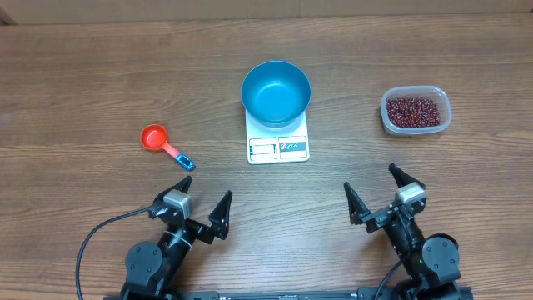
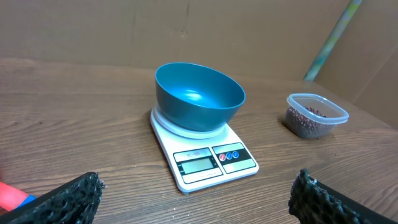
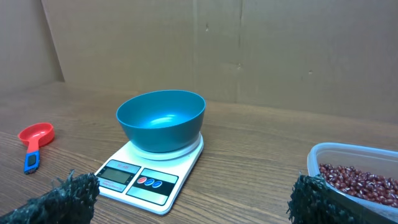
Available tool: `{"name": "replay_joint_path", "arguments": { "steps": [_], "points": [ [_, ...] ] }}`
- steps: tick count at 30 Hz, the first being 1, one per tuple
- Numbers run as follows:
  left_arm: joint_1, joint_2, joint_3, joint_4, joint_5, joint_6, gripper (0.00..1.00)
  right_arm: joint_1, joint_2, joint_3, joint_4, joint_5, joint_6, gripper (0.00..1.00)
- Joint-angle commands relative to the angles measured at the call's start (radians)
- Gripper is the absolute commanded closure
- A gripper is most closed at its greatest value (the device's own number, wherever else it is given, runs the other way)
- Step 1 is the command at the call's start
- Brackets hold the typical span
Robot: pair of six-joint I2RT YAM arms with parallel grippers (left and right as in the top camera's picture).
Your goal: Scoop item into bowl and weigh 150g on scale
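Observation:
A bright-blue bowl (image 1: pixel 276 92) (image 2: pixel 199 95) (image 3: pixel 161 119) sits empty on the white scale (image 1: pixel 278 147) (image 2: pixel 208 163) (image 3: pixel 140 179) at the table's middle. Dark red-brown beans (image 1: pixel 414 110) (image 2: pixel 311 118) (image 3: pixel 357 180) fill a clear plastic tub (image 1: pixel 415 111) at the right. A red scoop (image 1: pixel 155 138) (image 3: pixel 35 135) with a blue handle end lies on the left. My left gripper (image 1: pixel 193 207) (image 2: pixel 198 194) stands open near the front edge, apart from everything. My right gripper (image 1: pixel 375 187) (image 3: pixel 193 199) is open too, in front of the tub, nothing between its fingers.
Cardboard walls (image 3: pixel 249 43) close off the far side of the wooden table (image 1: pixel 100 75). A black cable (image 1: pixel 92 242) loops beside the left arm's base.

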Motion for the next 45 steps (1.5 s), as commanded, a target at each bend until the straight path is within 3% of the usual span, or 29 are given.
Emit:
{"name": "replay_joint_path", "arguments": {
  "steps": [1, 45],
  "points": [
    [-0.006, -0.010, -0.009, 0.007, -0.006, 0.027, 0.00, 0.004, -0.008, -0.011, 0.004, 0.010, 0.004, 0.00],
    [-0.006, -0.010, -0.009, 0.008, -0.024, 0.027, 0.00, 0.004, -0.008, -0.011, 0.004, 0.010, 0.005, 0.00]
  ]
}}
